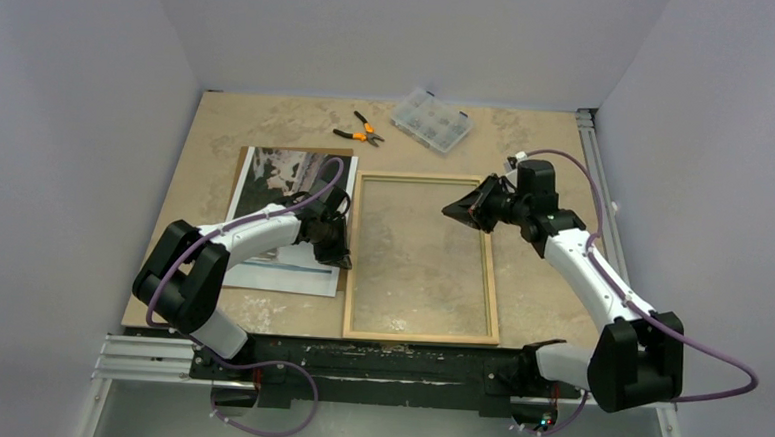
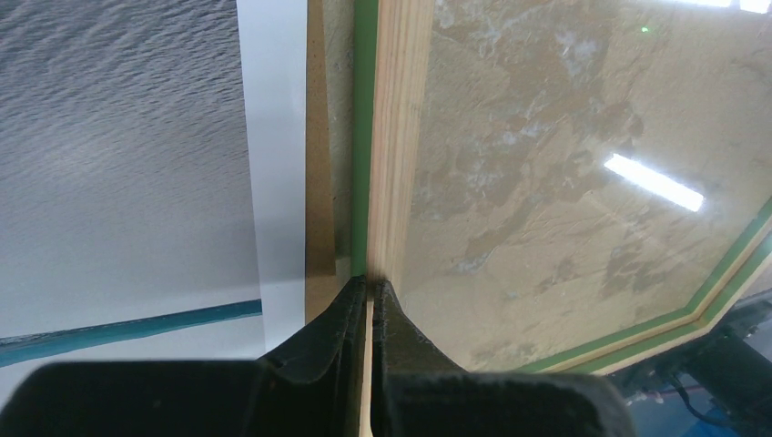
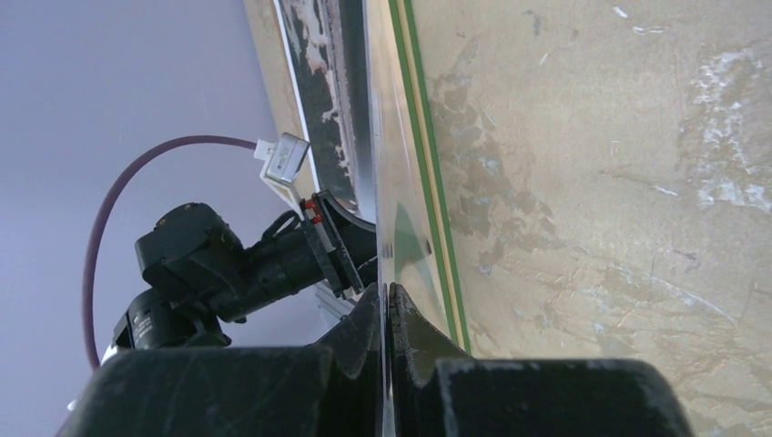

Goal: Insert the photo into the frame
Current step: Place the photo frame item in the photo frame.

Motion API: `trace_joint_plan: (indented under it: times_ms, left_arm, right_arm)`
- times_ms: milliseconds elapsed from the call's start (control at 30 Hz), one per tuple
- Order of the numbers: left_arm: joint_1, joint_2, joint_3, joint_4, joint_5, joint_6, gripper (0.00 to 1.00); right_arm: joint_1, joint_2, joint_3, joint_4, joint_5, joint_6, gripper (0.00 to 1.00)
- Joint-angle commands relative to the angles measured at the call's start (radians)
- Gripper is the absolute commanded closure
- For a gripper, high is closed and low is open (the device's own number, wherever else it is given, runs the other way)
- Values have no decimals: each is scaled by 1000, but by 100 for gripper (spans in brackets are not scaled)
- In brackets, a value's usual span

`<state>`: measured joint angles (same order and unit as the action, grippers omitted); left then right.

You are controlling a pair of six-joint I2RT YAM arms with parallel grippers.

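The table (image 1: 268,122) is carrying everything but the thin pane in the right gripper, and the frame (image 1: 418,333) is lying flat at its middle, pale wood back up, long sides running from near to far. The photo (image 1: 285,178) is lying picture-up just left of the frame on a brown backing sheet (image 2: 319,137), its long axis parallel to the frame's. It is not yet inside the frame.

The left gripper (image 2: 369,284) is closed at the frame's left rail, fingers together rather than around the wood. The photo is sitting immediately beyond that rail, so I judge the left arm to be the nearer one for fetching it. It would have to open first. The right gripper (image 3: 387,289) is reaching in over the frame's right rail. Its fingers are pinching almost fully together on a thin glassy edge, which I take to be the frame's clear pane.

Beyond the frame's far end, a clear organiser box (image 1: 431,121) and orange-handled pliers (image 1: 360,130) are lying apart from it. No brand, label or writing is showing legibly anywhere.
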<state>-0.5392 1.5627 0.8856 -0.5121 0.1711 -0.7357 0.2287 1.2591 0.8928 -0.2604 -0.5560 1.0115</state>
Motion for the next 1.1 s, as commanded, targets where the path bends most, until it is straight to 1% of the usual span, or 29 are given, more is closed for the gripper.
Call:
trace_joint_plan:
  times_ms: [0, 200, 467, 667, 867, 1067]
  left_arm:
    - [-7, 61, -31, -19, -127, 53, 100]
    - [-8, 63, -33, -20, -128, 53, 100]
    - [-8, 59, -32, -23, -131, 52, 100]
    - [-9, 62, -30, -23, -130, 54, 100]
    - [-9, 62, -31, -22, -130, 53, 100]
    - [-9, 65, -31, -21, -128, 51, 100]
  right_arm:
    - [-3, -64, -29, 34, 27, 16, 100]
    - [-3, -90, -39, 18, 50, 3, 100]
    - [-5, -77, -24, -19, 72, -42, 100]
    - [-6, -57, -54, 25, 32, -35, 100]
    - [-6, -43, -40, -7, 1, -72, 100]
    - [-6, -58, -79, 4, -9, -63, 100]
